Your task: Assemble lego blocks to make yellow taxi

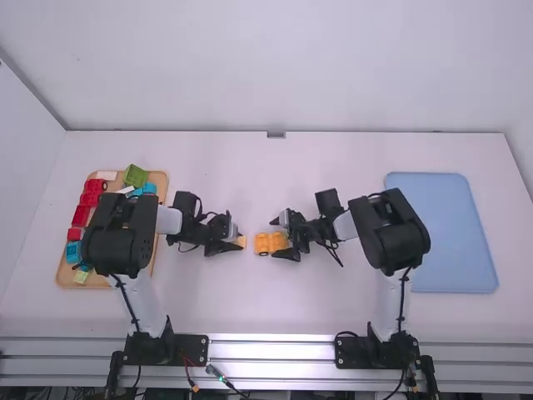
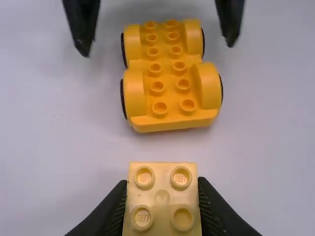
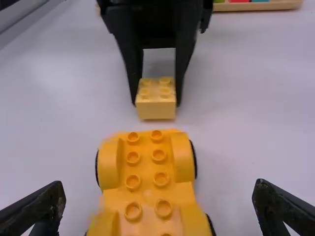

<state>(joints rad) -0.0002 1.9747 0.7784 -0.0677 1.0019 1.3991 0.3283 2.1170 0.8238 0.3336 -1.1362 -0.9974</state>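
One yellow brick: grips it in the left gripper, near the wheeled base; holds the right gripper spread wide, empty, astride that base.

So, going off the car base on the table: small block just left of it, not touching, in the left gripper. Right gripper is at its right end, fingers either side. Tray with other blocks on it, well left. Mat, well right.
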